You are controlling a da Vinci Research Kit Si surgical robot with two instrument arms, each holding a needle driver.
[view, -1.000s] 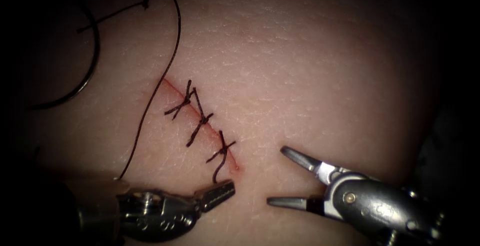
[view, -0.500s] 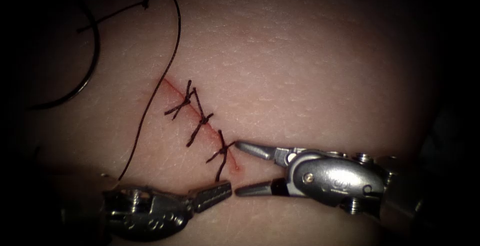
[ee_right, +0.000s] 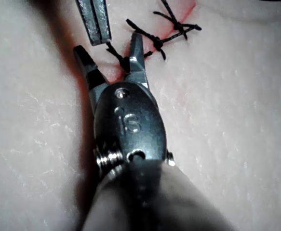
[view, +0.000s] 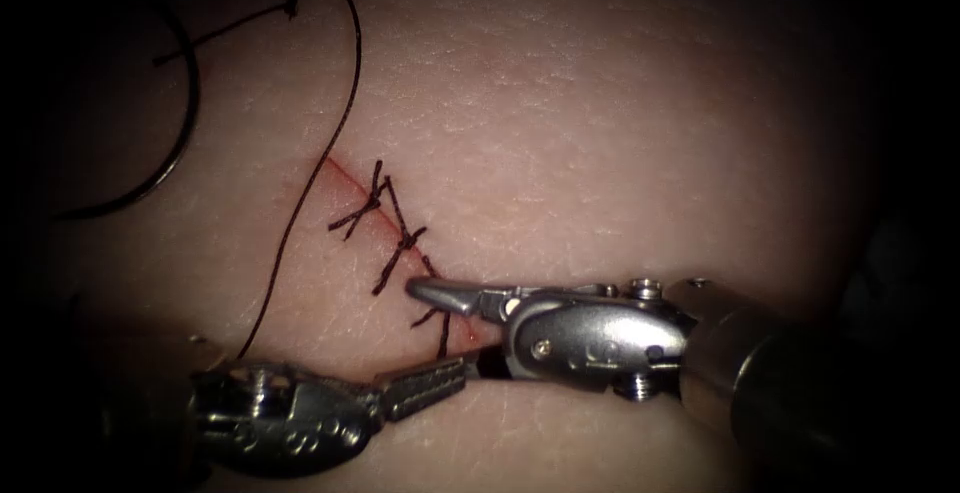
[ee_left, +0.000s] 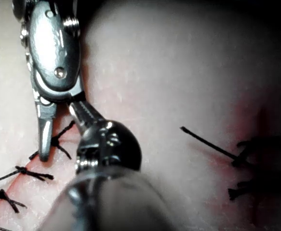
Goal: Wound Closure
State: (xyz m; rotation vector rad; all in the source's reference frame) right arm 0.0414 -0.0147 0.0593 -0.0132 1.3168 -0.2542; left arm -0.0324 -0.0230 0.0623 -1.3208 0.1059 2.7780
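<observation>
The endoscope looks down from above and in front; each wrist camera peers closely along its shaft. All share the stitched cut [view: 400, 243] on the tissue [view: 620, 133].

Dark surround; light pools centrally, fades outward.

Light pools on the pale pink, grainy tissue [view: 620, 123] mid-frame and fades to black edges; the shiny steel right tool [view: 455, 328] glints, with soft shadow beneath it
</observation>
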